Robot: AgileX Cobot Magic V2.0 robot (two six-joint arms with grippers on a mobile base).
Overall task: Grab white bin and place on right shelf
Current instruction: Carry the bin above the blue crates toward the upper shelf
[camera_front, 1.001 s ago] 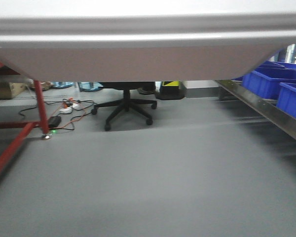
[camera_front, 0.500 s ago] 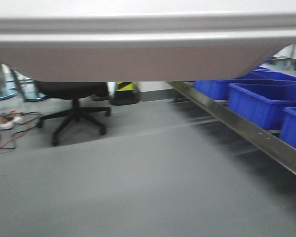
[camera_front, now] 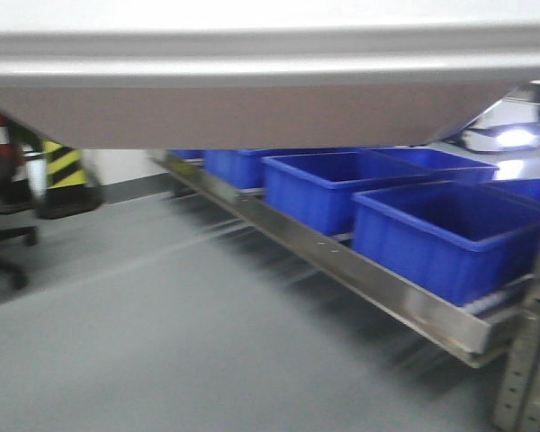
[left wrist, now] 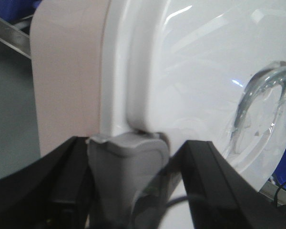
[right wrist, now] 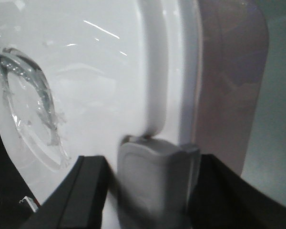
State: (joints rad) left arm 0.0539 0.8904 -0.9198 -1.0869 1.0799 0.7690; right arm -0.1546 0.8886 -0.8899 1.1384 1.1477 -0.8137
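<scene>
I hold the white bin (camera_front: 252, 108) off the floor between my two arms. It fills the top of the front view, above and left of the right shelf (camera_front: 360, 274), where blue crates (camera_front: 432, 234) sit along the front rail. My left gripper (left wrist: 128, 191) and right gripper (right wrist: 152, 191) each clamp a grey latch (left wrist: 128, 157) at the bin's lid rim.
</scene>
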